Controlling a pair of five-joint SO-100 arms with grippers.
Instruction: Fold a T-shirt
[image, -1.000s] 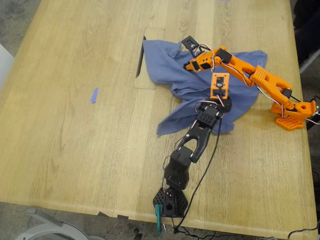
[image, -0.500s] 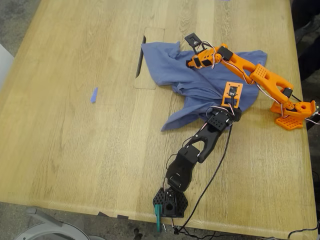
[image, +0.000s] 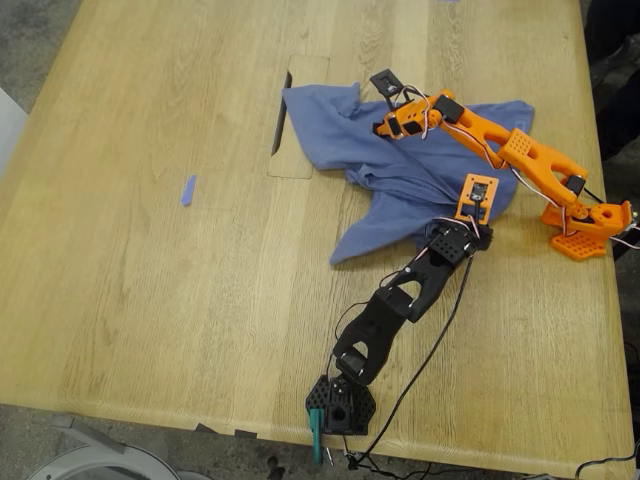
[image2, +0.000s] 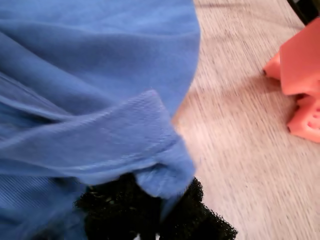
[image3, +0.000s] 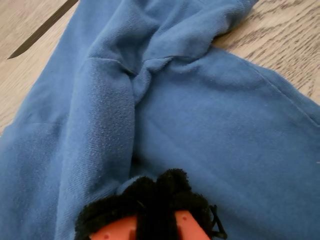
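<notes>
Both grippers pinch the T-shirt (image: 420, 165): my first gripper (image2: 150, 200) at a bunched edge, my second gripper (image3: 155, 200) mid-cloth. Shirt lies crumpled on the table (image: 150, 300); no fold is finished.

No readable text or labels anywhere (no legible print either).

— Surface? 
— A pale wooden table (image: 150, 300), planks running lengthwise, filled most of the exterior view. A rectangular cut-out (image: 295, 120) with a dark slot sat near its middle, and a tape scrap (image: 187, 190) lay toward that view's left.
— Around it? 
— Grey floor (image: 30, 40) showed at the upper left corner. Light was even, shadows soft.
</notes>
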